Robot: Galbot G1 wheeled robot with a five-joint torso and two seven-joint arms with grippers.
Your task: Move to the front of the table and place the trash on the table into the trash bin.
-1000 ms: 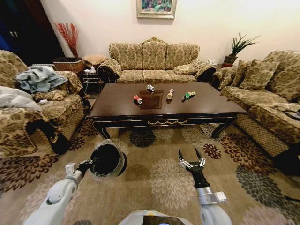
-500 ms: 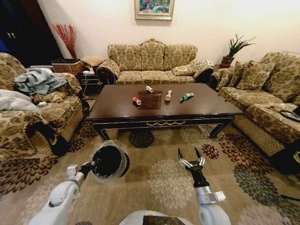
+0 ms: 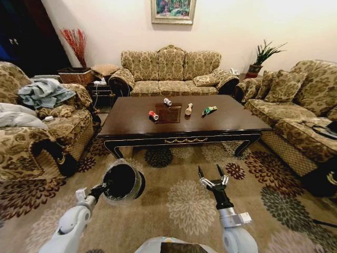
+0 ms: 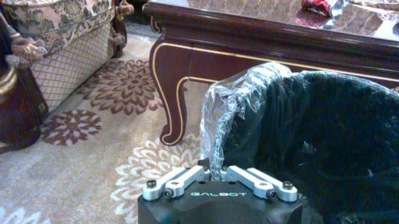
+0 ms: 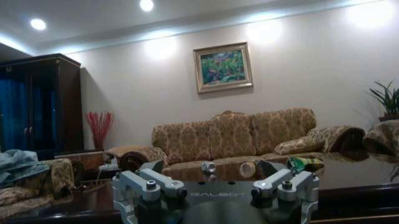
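Note:
The dark glossy table [image 3: 231, 124] stands ahead on the carpet. The trash lies near its centre: a red-and-white can [image 3: 153, 115], a silver piece [image 3: 167, 101], a tan bottle [image 3: 188, 109] and a green wrapper [image 3: 210, 110]. My left gripper [image 3: 100, 187] is shut on the lined rim of the black trash bin [image 3: 122, 181], held above the carpet short of the table. The left wrist view shows the gripper [image 4: 218, 175] on the bin's [image 4: 324, 140] liner, with the can [image 4: 321, 5] on the table [image 4: 249, 42]. My right gripper [image 3: 209, 168] is open and empty, pointing at the table.
A three-seat sofa [image 3: 172, 74] stands behind the table. An armchair with clothes [image 3: 31, 116] is on the left, another sofa [image 3: 300, 121] on the right. A wicker basket [image 3: 73, 75] sits at the back left. Patterned carpet [image 3: 184, 200] lies between me and the table.
The whole head view has shifted a little, so the camera has moved relative to the room. Both arms keep their pose, with the bin still held.

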